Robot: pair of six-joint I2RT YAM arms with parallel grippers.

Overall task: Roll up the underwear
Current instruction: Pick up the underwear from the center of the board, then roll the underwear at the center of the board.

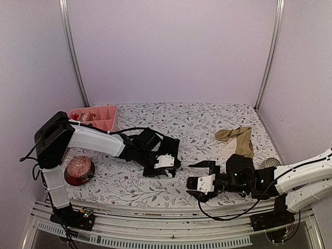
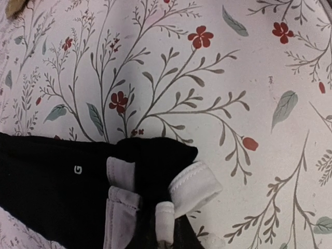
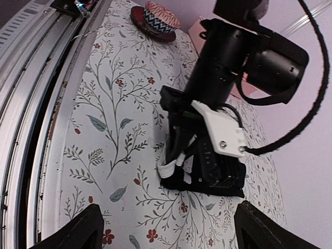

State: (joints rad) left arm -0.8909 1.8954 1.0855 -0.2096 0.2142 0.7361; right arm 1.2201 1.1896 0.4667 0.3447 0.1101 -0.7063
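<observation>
The black underwear [image 2: 52,192], with white trim [image 2: 194,187] and a white letter on its band, lies bunched near the table's middle [image 1: 174,150]. My left gripper [image 1: 168,167] is shut on its trimmed edge. The right wrist view shows the left gripper's fingers [image 3: 179,158] pinching the folded black cloth [image 3: 218,179] against the table. The tan underwear [image 1: 237,139] lies crumpled at the back right, touched by neither gripper. My right gripper [image 1: 199,174] hovers open just right of the black bundle. Its dark fingertips [image 3: 72,231] stand wide apart with nothing between them.
A pink compartment tray [image 1: 96,116] sits at the back left. A dark red plate holding a patterned bowl [image 1: 79,171] stands at the front left, also seen in the right wrist view. The table's metal front rail [image 3: 31,104] runs close by.
</observation>
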